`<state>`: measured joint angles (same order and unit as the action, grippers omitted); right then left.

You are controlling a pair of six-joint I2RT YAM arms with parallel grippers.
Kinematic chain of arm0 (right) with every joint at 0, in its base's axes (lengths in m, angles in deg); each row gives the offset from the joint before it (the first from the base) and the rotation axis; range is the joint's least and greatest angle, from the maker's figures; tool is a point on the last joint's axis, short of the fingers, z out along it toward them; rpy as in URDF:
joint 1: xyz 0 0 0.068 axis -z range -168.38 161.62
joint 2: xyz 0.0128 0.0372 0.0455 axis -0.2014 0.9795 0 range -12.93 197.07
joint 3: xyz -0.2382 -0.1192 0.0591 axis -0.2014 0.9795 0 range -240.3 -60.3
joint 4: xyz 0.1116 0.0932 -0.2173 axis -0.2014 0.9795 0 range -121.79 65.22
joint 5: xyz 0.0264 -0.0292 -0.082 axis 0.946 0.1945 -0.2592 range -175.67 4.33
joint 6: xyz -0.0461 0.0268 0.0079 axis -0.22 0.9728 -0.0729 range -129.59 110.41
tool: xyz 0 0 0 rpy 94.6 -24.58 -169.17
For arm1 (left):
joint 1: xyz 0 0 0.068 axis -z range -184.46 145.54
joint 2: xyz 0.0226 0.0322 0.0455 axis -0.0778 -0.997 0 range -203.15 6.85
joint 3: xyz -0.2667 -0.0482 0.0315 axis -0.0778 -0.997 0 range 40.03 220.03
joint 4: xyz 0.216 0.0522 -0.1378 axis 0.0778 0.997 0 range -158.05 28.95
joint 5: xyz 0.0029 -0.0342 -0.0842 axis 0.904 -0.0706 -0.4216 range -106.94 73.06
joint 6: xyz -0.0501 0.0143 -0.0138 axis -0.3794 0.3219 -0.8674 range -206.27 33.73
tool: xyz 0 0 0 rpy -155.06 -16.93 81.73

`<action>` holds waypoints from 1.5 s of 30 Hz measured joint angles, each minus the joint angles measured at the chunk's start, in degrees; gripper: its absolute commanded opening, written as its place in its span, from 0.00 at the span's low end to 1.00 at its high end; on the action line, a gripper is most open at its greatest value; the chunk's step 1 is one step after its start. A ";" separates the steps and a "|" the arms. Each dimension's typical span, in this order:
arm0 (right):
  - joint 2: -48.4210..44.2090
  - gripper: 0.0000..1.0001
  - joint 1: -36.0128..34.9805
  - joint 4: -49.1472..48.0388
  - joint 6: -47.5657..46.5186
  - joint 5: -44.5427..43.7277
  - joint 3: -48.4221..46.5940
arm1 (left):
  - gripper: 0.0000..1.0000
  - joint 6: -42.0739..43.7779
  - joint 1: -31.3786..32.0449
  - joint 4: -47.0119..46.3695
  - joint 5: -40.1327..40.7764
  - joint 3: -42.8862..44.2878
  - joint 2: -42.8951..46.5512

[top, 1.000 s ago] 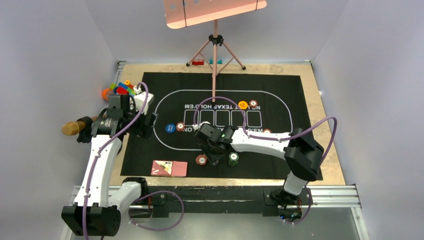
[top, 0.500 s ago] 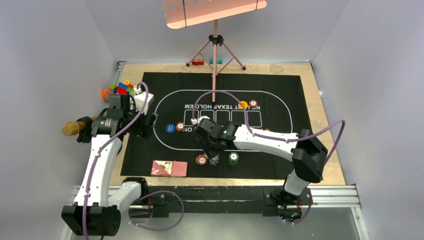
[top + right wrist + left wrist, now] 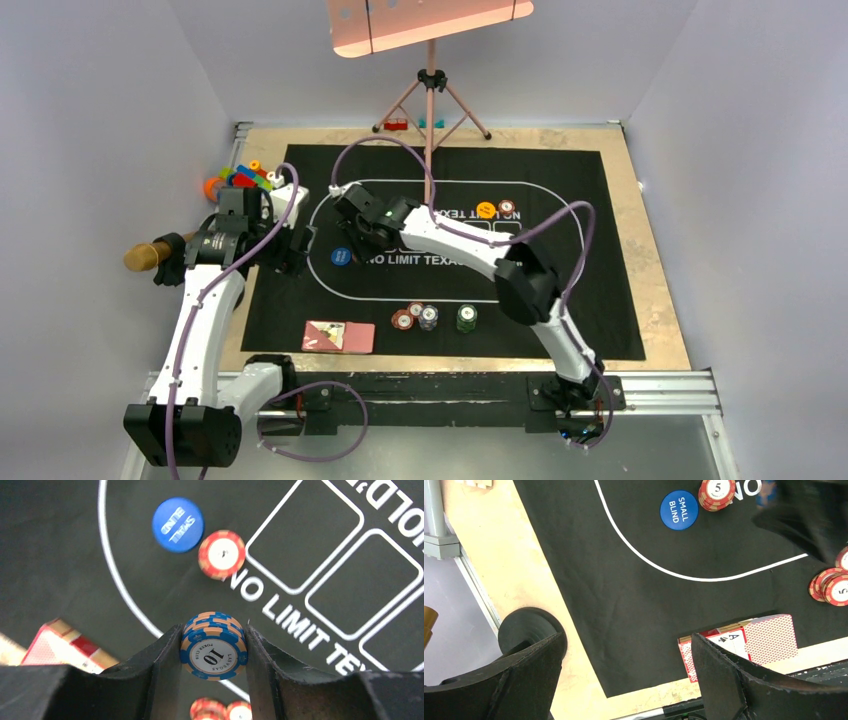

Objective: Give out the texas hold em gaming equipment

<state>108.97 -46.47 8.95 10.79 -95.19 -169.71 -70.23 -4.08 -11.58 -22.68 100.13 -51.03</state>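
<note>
My right gripper point(image 3: 213, 632) is shut on a small stack of blue-and-tan poker chips point(image 3: 213, 655) marked 10, held above the mat. It hangs at the oval's left end point(image 3: 358, 230), near the blue small-blind button point(image 3: 178, 524) and a red chip stack point(image 3: 221, 554). My left gripper point(image 3: 624, 680) stands open and empty over the mat's left part point(image 3: 298, 250). Pink-red-backed cards point(image 3: 338, 336) lie at the front edge. Red chips point(image 3: 403, 320), a grey-blue stack point(image 3: 428, 318) and a green stack point(image 3: 467, 318) sit in a front row. An orange button point(image 3: 486, 210) and a red chip point(image 3: 507, 207) lie at the far side.
Colourful toy blocks point(image 3: 245, 177) are piled off the black mat's point(image 3: 600, 300) far left corner. A pink tripod point(image 3: 430, 100) stands at the back centre. A brown handle point(image 3: 148, 256) lies left of my left arm. The metal rail point(image 3: 450, 390) runs along the front.
My right arm has swung from the front row of chips to the far left of the oval, carrying the blue chips. The left arm has stayed put.
</note>
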 measured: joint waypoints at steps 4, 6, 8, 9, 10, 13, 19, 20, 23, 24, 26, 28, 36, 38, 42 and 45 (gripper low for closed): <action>9.57 0.12 2.03 0.63 -0.90 0.13 -6.25 | 1.00 0.00 0.00 0.04 -0.04 0.02 -0.02; 12.04 0.11 2.69 0.96 -0.96 0.28 -7.48 | 1.00 0.00 0.00 0.09 -0.04 0.02 -0.02; 13.38 0.11 3.30 1.29 -0.96 0.31 -7.89 | 1.00 0.00 0.00 0.20 -0.04 0.02 -0.02; 13.62 0.11 3.48 1.46 -0.96 0.31 -8.00 | 1.00 0.00 0.00 0.22 -0.04 0.02 -0.02; 13.70 0.10 3.72 1.49 -0.94 0.31 -8.02 | 1.00 0.00 0.00 0.22 -0.04 0.02 -0.02; 13.70 0.10 4.11 1.20 -0.92 0.48 -8.28 | 1.00 0.00 0.00 0.24 -0.02 0.02 0.00; 12.94 0.10 4.02 -1.03 -0.48 1.25 -6.01 | 1.00 0.00 0.00 0.24 -0.02 0.02 0.13; 12.52 0.10 3.89 -1.38 -0.33 1.36 -4.96 | 1.00 -0.02 0.00 0.24 0.02 0.02 0.15; 11.54 0.11 3.15 -1.75 0.00 1.55 -2.75 | 1.00 -0.46 0.00 0.24 0.44 0.02 0.13; 11.41 0.11 2.82 -1.90 0.11 1.57 -2.47 | 0.99 -0.57 0.00 0.22 0.70 0.02 0.07; 11.17 0.11 1.88 -2.80 0.33 1.62 -1.42 | 1.00 -0.72 0.00 0.22 1.27 0.02 -0.20; 11.04 0.12 1.20 -3.19 0.61 1.73 -0.66 | 1.00 -1.03 0.00 0.22 1.62 0.02 -0.55; 10.75 0.41 0.31 -5.03 1.29 1.97 0.66 | 1.00 -1.53 0.00 0.26 1.70 0.07 -0.72; 10.69 0.51 0.33 -5.18 1.44 2.01 0.76 | 1.00 -1.53 0.00 0.26 1.70 0.09 -0.72; 10.67 0.64 0.35 -5.44 1.66 2.16 0.79 | 1.00 -1.55 0.00 0.26 1.73 0.11 -0.72; 10.45 0.70 0.35 -5.55 1.55 2.19 0.79 | 1.00 -1.62 0.00 0.28 1.70 0.15 -0.72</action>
<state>119.42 -46.12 3.39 12.34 -93.00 -168.92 -71.85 -4.08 -11.30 -20.98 100.28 -51.76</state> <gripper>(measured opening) 0.651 0.995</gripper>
